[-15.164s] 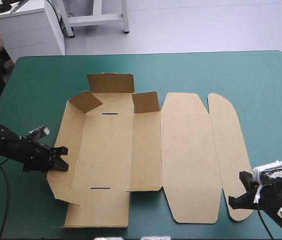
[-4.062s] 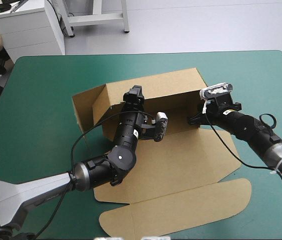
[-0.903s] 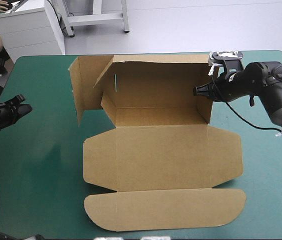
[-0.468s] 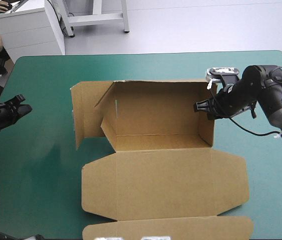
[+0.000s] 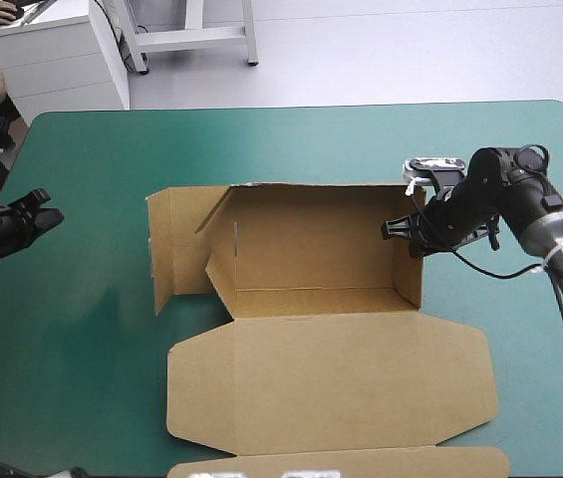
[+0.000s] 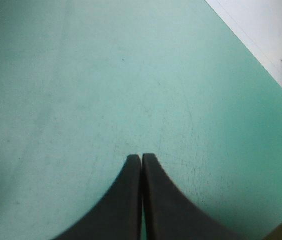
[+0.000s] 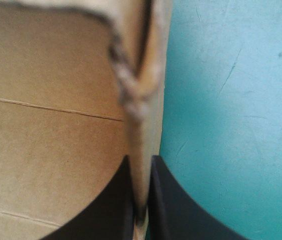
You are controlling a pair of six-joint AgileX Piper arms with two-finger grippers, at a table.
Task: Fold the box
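1. The box (image 5: pixel 311 249) sat at the middle of the teal-green table (image 5: pixel 82 358). Its tray was toward the far edge and its lid (image 5: pixel 331 373) lay flat toward the near edge.
2. The right gripper (image 5: pixel 393 228) was pinched almost closed on the tray's right end wall (image 5: pixel 413 254), with a black finger (image 7: pixel 163 220) on either side of the doubled board. The top edge of the board looked ragged there, so a hard pull or twist could have crushed or torn it, or the wall could have slipped out of the pinch.
3. The left gripper (image 5: pixel 47 210) was closed on nothing at the table's left edge, well apart from the box. With only one hold, a push from the right arm would probably have slid or swung the whole box instead of bending a crease.
4. The left end panel (image 5: pixel 169 244) stood splayed outward and untucked. It could have dropped flat, leaving the back wall unsupported on that side.
5. The lid reached the near edge, so a drag that way could have hung it over.
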